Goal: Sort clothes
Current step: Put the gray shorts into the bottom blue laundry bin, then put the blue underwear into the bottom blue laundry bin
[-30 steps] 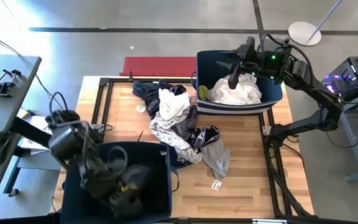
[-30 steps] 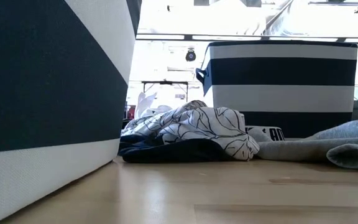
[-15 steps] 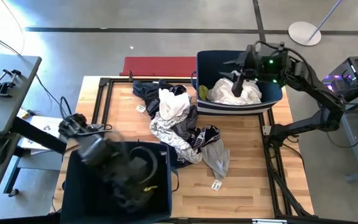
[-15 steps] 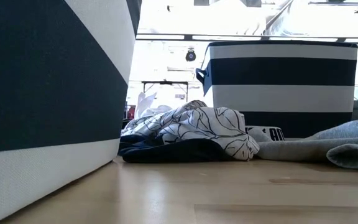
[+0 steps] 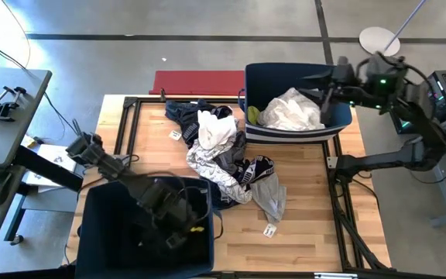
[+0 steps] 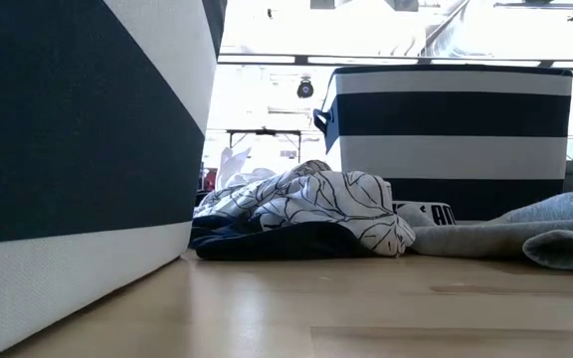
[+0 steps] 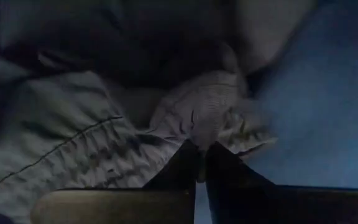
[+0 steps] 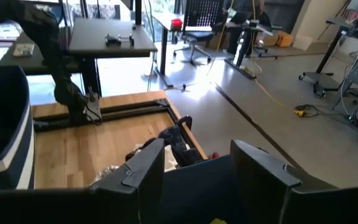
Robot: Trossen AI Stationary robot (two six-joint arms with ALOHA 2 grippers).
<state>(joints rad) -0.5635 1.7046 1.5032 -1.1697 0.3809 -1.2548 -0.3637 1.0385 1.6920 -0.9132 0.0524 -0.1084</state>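
A pile of clothes (image 5: 223, 155) lies on the wooden table: a white one (image 5: 215, 128), a light patterned one (image 6: 306, 204) and a grey one (image 5: 269, 194). White clothes (image 5: 293, 112) and a yellow one (image 5: 252, 115) lie in the far right bin (image 5: 285, 68). My left gripper (image 5: 178, 225) reaches down into the near left bin (image 5: 99, 232) and is shut on a grey garment (image 7: 104, 155). My right gripper (image 5: 327, 87) is open and empty above the far bin's right side. My left gripper pinches a bunched fold of the grey garment (image 7: 201, 118) between its two fingertips. The fingers slant down into the near left bin. The garment spreads out beyond the fingers, over darker cloth inside the bin.
A flat red board (image 5: 200, 81) lies beyond the table's far edge. A black frame (image 5: 130, 116) runs round the tabletop. Bare wood (image 5: 300, 225) shows at the near right. In the low view the near bin's wall (image 6: 68, 149) fills the left side.
My left gripper has swung from the near bin's left part toward its right side and stretched down into it, carrying the garment. My right gripper has gone toward the table's right edge, away from the white clothes in the far bin.
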